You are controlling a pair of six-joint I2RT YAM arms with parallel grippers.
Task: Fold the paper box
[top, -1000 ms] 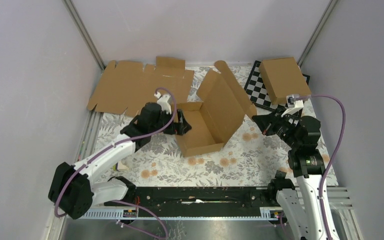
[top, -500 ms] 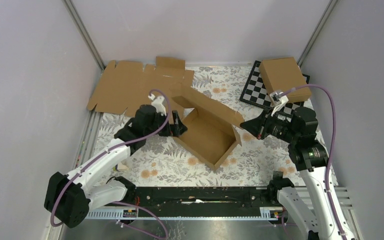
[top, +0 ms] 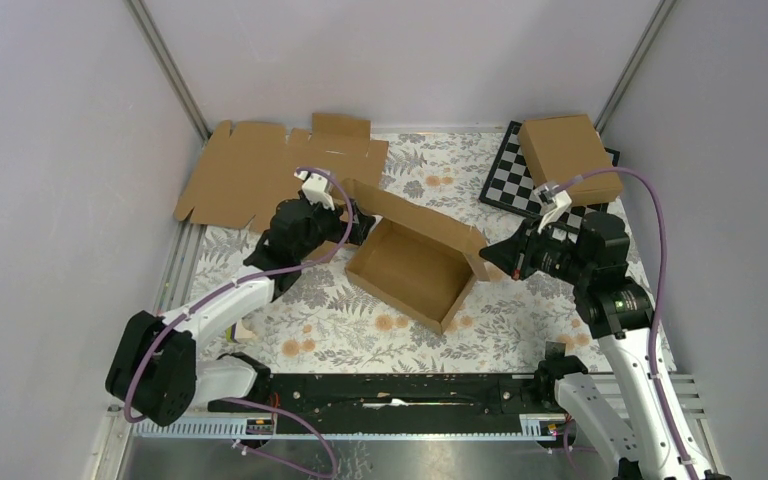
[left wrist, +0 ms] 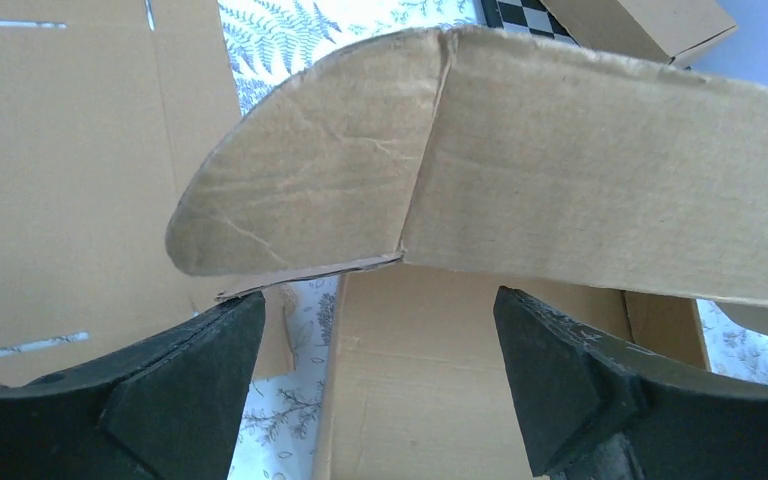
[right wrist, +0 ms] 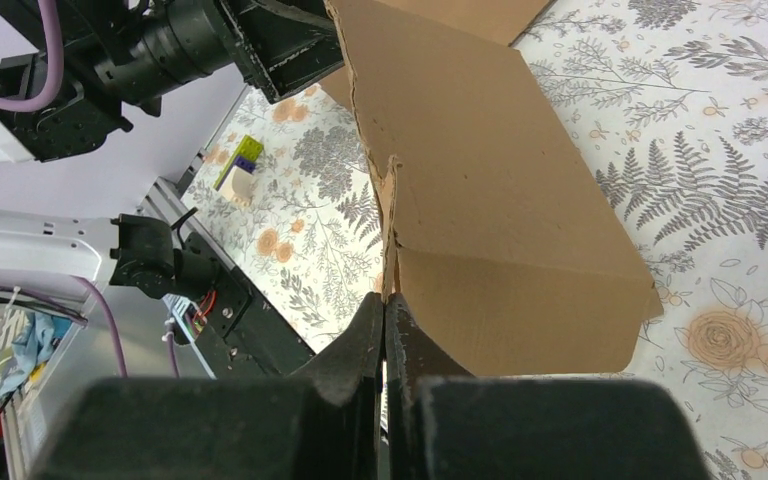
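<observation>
Flowery cloth covers the bench [top: 330,322], with pale walls [top: 60,150] all round. Seen from above, the paper box [top: 410,268] sits in the middle, open at the top and turned a bit sideways.

The left fingers [left wrist: 185,375] are spread wide at the box's 10 o'clock corner. They hold nothing. A rounded flap of the box sits just in front of them. That close view is so full of cardboard that most of the box is cut off.

The right fingers [right wrist: 365,340] are pressed tight together at the box's 3 o'clock corner. Their tips touch the rough edge of the raised lid, but I cannot tell if any cardboard is pinched.

At 11 o'clock lies a flat cardboard sheet [top: 250,175]; the left arm [top: 225,300] hides a bit of its near edge. At 1 o'clock a chessboard [top: 505,185] is half hidden under another box [top: 568,155]. A small purple and yellow thing [right wrist: 244,152] lies near the bench's edge, too small to make out.
</observation>
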